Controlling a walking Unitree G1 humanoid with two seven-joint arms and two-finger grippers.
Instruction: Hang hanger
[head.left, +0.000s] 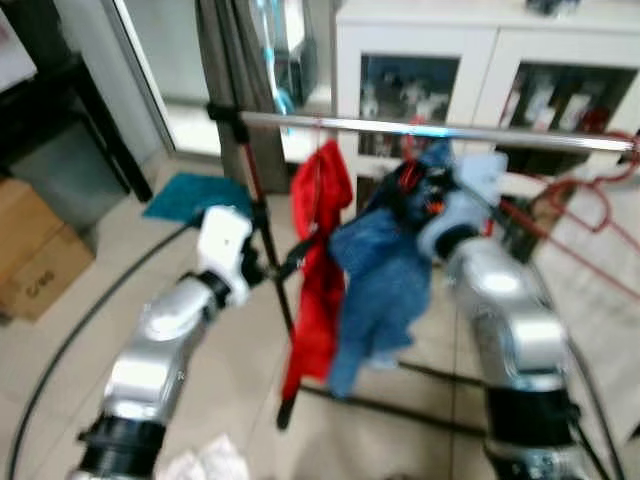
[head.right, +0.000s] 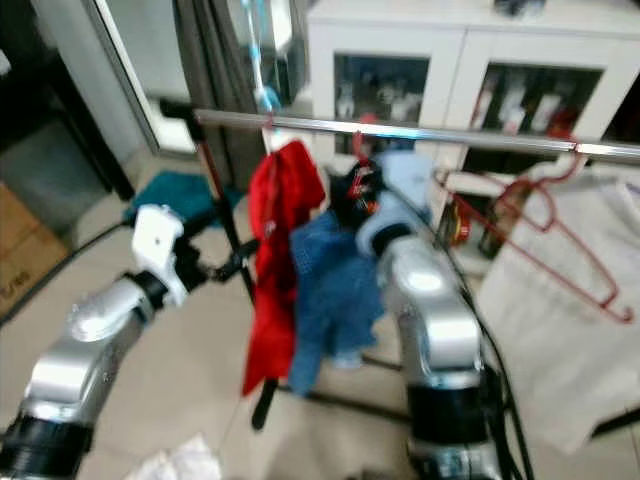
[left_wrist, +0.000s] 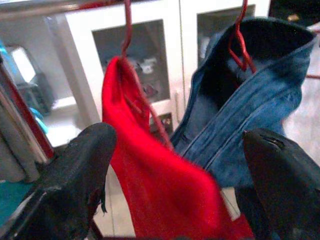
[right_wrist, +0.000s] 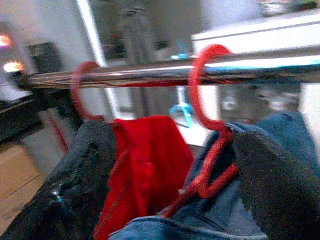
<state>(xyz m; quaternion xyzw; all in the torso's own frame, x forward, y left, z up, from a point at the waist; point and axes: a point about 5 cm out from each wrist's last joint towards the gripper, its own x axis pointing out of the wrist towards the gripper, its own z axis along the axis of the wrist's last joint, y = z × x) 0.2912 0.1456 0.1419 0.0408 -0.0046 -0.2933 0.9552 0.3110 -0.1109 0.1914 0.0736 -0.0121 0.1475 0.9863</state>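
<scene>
A silver rail (head.left: 520, 134) runs across a clothes rack. A red garment (head.left: 322, 250) hangs from it on a red hanger, and beside it blue denim (head.left: 385, 285) hangs on another red hanger (right_wrist: 209, 150), whose hook (right_wrist: 202, 65) sits over the rail. My right gripper (right_wrist: 172, 137) is raised just below the rail, open, with that hanger's neck between its fingers (right_wrist: 85, 170). Lower down on the rack's left side, my left gripper (left_wrist: 177, 137) is open too, and the red garment (left_wrist: 150, 170) lies between its fingers (left_wrist: 82, 175).
An empty red hanger (head.right: 560, 240) and a white cloth (head.right: 570, 330) hang further right on the rail. Behind stands a white glass-door cabinet (head.left: 480, 60). A cardboard box (head.left: 35, 255), teal cloth (head.left: 195, 195), white cloth (head.left: 205, 462) and the rack's post (head.left: 255, 200) are on the left.
</scene>
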